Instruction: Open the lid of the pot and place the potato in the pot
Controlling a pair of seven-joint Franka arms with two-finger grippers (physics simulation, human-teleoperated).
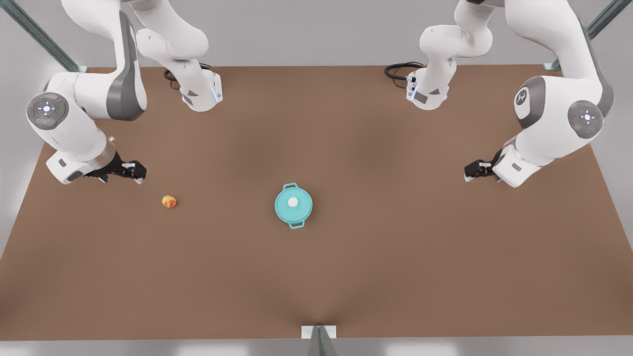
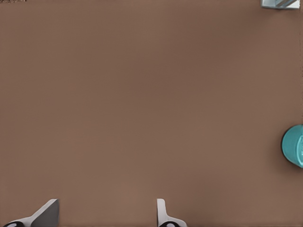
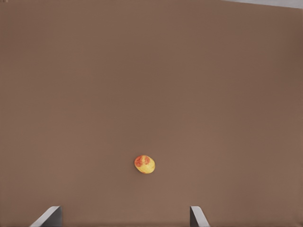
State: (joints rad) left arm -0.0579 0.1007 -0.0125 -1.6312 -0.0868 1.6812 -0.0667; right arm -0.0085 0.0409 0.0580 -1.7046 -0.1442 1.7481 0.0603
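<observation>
Both jaws stand spread and hold nothing; lid closed on pot, potato loose on table.

Right gripper (image 1: 137, 173), on the front view's left, hovers above the brown table (image 1: 395, 257) with the potato (image 1: 169, 201) near it, a little toward the table's middle; its wrist view shows the potato (image 3: 145, 164) lying ahead of the two parted fingers (image 3: 47, 217). Left gripper (image 1: 469, 172), on the front view's right, hangs over bare table, well apart from the pot; its wrist view catches the pot's edge (image 2: 294, 145) far off beyond the parted fingers (image 2: 163, 213). Pot (image 1: 296, 223) sits at the table's middle, its lid (image 1: 293, 203) flat on top, white knob upward. Potato and pot are well apart.
</observation>
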